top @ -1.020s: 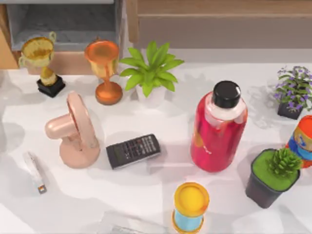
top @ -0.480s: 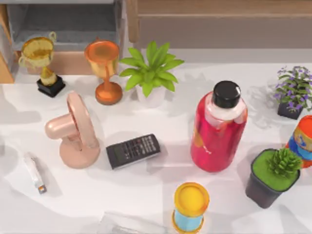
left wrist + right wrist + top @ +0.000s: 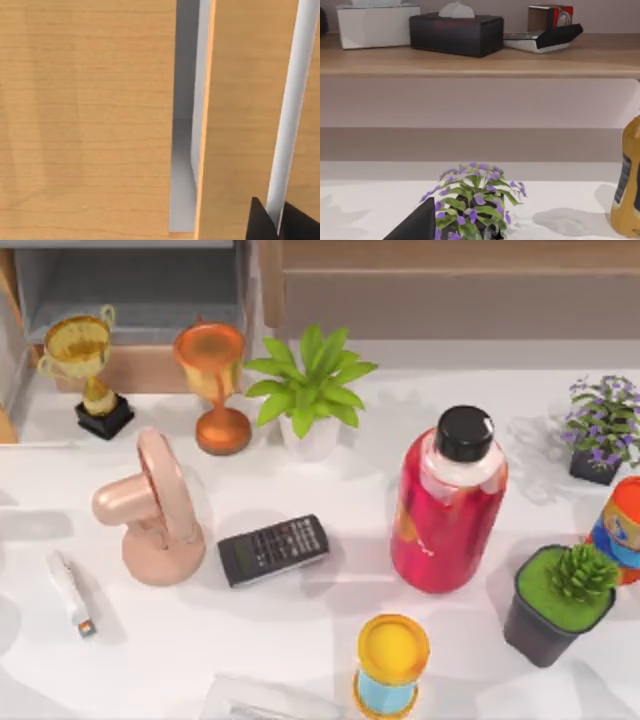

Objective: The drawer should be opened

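The drawer (image 3: 10, 390) shows as a narrow sliver at the top view's far left: a grey side wall ending in an orange-tan front. In the left wrist view its wood front panel (image 3: 240, 100) stands apart from the neighbouring wood face (image 3: 85, 120), with a grey gap (image 3: 182, 150) between them. A white bar handle (image 3: 292, 100) runs along the panel. My left gripper (image 3: 275, 222) is shut on that handle, one dark finger on each side. A dark part of my right gripper (image 3: 415, 227) hangs by a purple-flowered plant (image 3: 475, 200).
Near the drawer stand a gold trophy (image 3: 85, 360), an orange goblet (image 3: 215, 380) and a pink fan (image 3: 155, 505). A calculator (image 3: 272, 548), red bottle (image 3: 448, 505), leafy plant (image 3: 310, 385) and potted succulent (image 3: 560, 600) fill the middle and right.
In the top view the drawer's orange front has slid toward the table's front edge along the far left, baring more grey side wall. The objects on the table have not moved.
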`<act>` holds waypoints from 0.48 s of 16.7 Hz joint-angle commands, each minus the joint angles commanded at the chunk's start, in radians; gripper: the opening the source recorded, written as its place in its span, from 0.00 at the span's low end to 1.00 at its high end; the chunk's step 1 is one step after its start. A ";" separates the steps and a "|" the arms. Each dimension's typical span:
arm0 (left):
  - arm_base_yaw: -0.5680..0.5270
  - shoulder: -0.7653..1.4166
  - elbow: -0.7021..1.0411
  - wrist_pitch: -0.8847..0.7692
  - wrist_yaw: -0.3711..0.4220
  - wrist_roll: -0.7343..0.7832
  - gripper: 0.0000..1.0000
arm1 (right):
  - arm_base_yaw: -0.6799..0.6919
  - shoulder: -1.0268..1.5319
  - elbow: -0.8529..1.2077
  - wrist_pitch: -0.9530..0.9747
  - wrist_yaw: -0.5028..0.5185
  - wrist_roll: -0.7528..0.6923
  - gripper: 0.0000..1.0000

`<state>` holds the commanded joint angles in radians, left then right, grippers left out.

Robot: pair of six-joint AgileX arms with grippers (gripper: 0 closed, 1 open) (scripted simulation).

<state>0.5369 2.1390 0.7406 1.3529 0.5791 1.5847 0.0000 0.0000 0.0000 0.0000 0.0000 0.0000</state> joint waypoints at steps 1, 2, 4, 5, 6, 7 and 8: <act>0.012 -0.013 -0.025 0.017 0.011 0.001 0.00 | 0.000 0.000 0.000 0.000 0.000 0.000 1.00; 0.019 -0.020 -0.040 0.028 0.018 0.002 0.00 | 0.000 0.000 0.000 0.000 0.000 0.000 1.00; 0.021 -0.022 -0.044 0.031 0.020 0.002 0.00 | 0.000 0.000 0.000 0.000 0.000 0.000 1.00; 0.021 -0.022 -0.044 0.031 0.020 0.002 0.00 | 0.000 0.000 0.000 0.000 0.000 0.000 1.00; 0.018 -0.018 -0.039 0.029 0.018 0.003 0.00 | 0.000 0.000 0.000 0.000 0.000 0.000 1.00; 0.020 -0.020 -0.043 0.031 0.020 0.004 0.00 | 0.000 0.000 0.000 0.000 0.000 0.000 1.00; 0.029 -0.027 -0.057 0.041 0.029 0.005 0.00 | 0.000 0.000 0.000 0.000 0.000 0.000 1.00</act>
<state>0.5664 2.1116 0.6836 1.3939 0.6080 1.5897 0.0000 0.0000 0.0000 0.0000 0.0000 0.0000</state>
